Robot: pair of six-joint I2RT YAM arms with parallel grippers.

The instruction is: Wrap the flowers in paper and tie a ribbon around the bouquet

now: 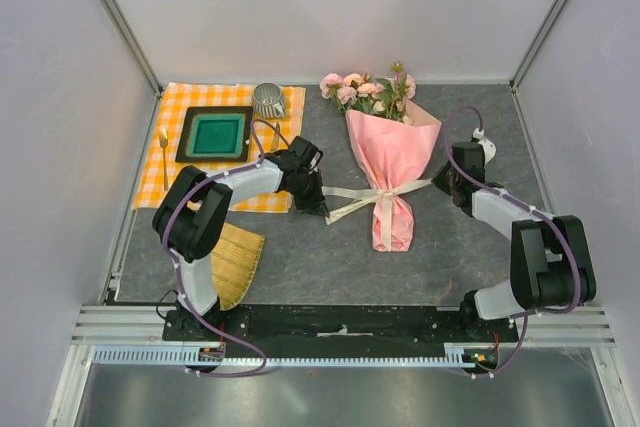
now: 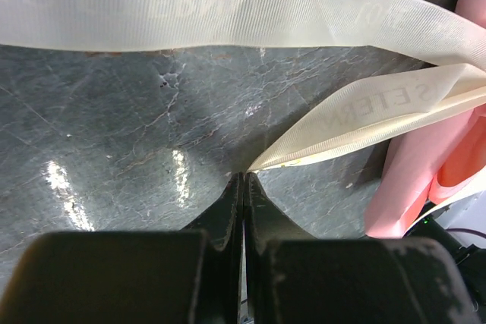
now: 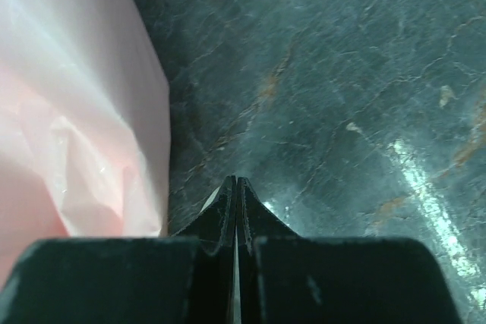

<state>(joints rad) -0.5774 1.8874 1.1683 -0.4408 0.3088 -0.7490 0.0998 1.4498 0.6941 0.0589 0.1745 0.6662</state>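
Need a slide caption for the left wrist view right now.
Left gripper shut, cream ribbon tail reaching its tips, pink paper at right.

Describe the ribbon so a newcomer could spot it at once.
Start at the pink paper bouquet lying on the dark table. The ribbon is the cream band tied round its narrow waist, one tail reaching the left gripper; nothing nearby is cream.
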